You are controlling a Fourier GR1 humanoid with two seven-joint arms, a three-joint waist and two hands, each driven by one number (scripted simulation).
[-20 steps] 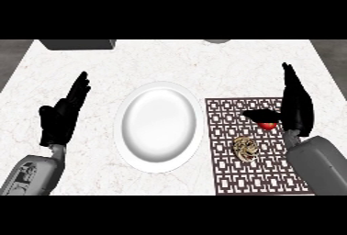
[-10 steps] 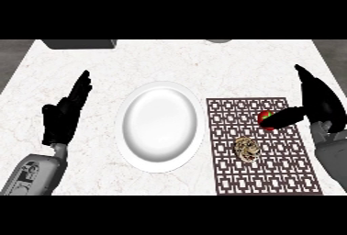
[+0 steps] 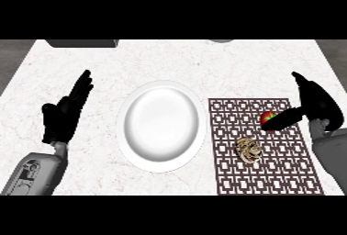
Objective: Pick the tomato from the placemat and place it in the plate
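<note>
Black right hand (image 3: 317,103) spread, fingers straight, thumb against the tomato (image 3: 266,118) on the placemat (image 3: 230,174), nothing held.

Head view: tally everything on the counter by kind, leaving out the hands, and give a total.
Plate: 1
Placemat: 1
Tomato: 1
Tan lumpy thing: 1
Grey things cut off at the far edge: 2
Total: 6

Black hands (image 3: 62,118) (image 3: 317,102) (grey forearms (image 3: 35,173) (image 3: 332,156)).
</note>
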